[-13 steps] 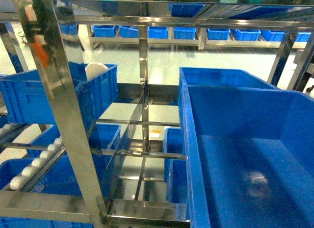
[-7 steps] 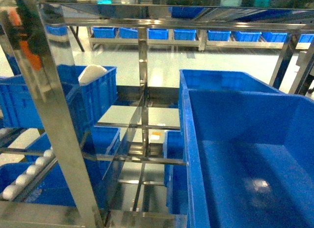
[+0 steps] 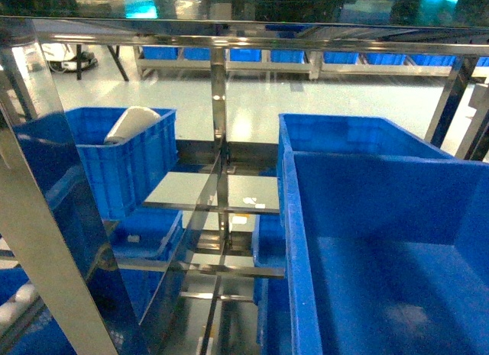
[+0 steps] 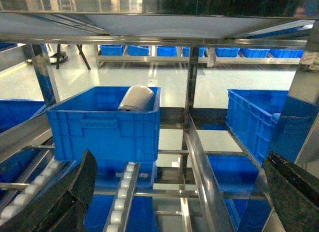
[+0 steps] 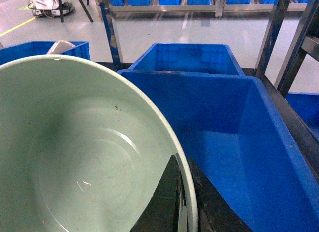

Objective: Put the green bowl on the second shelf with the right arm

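Observation:
The pale green bowl (image 5: 84, 157) fills the left of the right wrist view, tilted with its hollow towards the camera. My right gripper (image 5: 182, 167) is shut on its rim, one black finger (image 5: 164, 202) inside and one outside. The bowl hangs beside a large blue crate (image 5: 234, 142). The second shelf (image 3: 214, 193) is the steel rack level that carries the blue crates, and its roller rail (image 4: 122, 197) shows in the left wrist view. My left gripper (image 4: 179, 202) stands open with nothing between its wide-apart fingers (image 4: 65, 202). Neither gripper shows in the head view.
A blue crate (image 3: 126, 160) holding a white roll-shaped object (image 3: 130, 124) stands at the left of the rack. Two big blue crates (image 3: 382, 240) fill the right. Steel uprights (image 3: 220, 141) and a top rail (image 3: 252, 42) frame the opening. More crates (image 3: 267, 55) line the far wall.
The head view has risen along the rack: the top rail, crates and rollers have slid down in the picture, and the left upright now sits closer to the left edge.

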Available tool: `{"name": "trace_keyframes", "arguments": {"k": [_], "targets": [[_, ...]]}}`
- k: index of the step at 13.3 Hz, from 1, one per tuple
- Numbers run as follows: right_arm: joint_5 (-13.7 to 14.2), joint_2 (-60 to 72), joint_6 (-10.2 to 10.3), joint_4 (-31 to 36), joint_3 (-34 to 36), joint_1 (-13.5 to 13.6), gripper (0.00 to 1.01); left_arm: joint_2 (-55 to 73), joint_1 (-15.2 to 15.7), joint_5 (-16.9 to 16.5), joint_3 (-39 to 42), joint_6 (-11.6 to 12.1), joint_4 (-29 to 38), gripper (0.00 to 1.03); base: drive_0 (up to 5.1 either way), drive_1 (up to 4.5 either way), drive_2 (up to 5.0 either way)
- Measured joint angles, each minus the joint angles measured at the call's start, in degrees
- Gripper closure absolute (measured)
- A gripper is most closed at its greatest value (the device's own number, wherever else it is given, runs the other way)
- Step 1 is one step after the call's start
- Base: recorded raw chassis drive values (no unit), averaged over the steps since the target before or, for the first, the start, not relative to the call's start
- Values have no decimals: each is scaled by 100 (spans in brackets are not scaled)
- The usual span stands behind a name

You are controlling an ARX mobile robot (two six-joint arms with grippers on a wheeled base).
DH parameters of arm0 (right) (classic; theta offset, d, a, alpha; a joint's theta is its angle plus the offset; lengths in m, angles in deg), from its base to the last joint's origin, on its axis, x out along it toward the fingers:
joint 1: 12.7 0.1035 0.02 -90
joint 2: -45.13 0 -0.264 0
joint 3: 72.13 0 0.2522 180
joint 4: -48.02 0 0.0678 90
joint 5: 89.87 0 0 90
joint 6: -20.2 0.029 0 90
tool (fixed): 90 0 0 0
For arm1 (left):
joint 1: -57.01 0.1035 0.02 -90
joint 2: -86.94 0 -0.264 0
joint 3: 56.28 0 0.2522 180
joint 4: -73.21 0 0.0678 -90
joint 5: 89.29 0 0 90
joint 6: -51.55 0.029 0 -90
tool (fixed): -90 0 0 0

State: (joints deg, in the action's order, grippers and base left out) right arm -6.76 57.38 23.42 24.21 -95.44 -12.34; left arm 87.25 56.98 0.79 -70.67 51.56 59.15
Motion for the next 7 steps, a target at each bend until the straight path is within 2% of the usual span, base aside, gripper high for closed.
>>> {"name": "trace_keyframes", "arguments": {"k": [2, 3, 4, 5, 7], "targets": [[-101, -2, -26, 48, 35, -61, 99, 0, 0, -2, 0, 2, 0, 5, 0, 0, 0], [-356, 55, -170, 151, 229, -243, 99, 0, 0, 0, 0, 0, 0, 5, 0, 0, 0], [-422, 319, -310, 409, 457, -289, 99, 0, 0, -2, 0, 0, 0, 5, 0, 0, 0], [-527, 809, -426, 859, 605, -297, 99, 0, 0, -2, 0, 2, 0, 5, 0, 0, 0], [-658, 2035, -518, 2173, 640, -256, 99, 0, 0, 0, 0, 0, 0, 5, 0, 0, 0]]}}
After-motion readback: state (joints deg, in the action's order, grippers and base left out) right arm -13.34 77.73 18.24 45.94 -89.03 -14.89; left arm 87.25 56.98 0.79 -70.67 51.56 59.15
